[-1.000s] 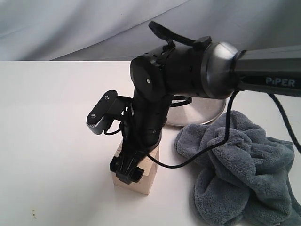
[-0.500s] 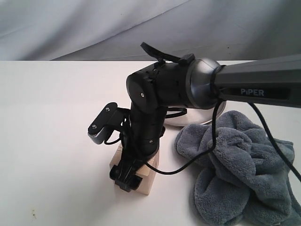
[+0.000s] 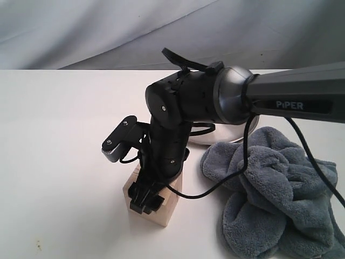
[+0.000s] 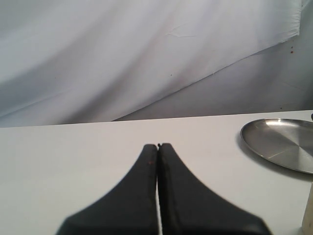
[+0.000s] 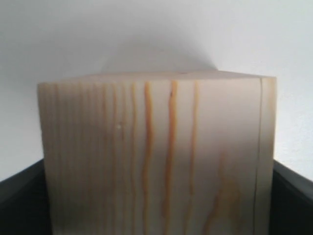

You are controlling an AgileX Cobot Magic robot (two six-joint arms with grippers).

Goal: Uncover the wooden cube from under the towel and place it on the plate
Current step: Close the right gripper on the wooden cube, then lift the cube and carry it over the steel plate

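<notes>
Between the fingers (image 5: 19,200) of the right end effector (image 3: 146,202) sits the cube (image 5: 156,156), pinched on two opposite flat faces, low over the white surface (image 3: 59,162); whether it has cleared that surface cannot be told. The towel (image 3: 280,199) lies heaped well to one side of this end effector, so the uncovering step appears complete and the grasp-and-transfer step is judged to be in hand. The plate (image 3: 226,132) lies beyond the end effector, largely hidden by the arm, with the towel just beside it. The next move likely calls for a lift high enough to pass the plate's low rim, a carry over the dish, a level descent, then release. The cube is pale wood, rigid and square-edged, with straight orange-brown grain lines. The plate is round, shallow brushed steel; a block may slide on it. The towel is fluffy, blue-grey and crumpled. The left end effector (image 4: 157,146) is pressed together, holding nothing, with the plate beyond it.
</notes>
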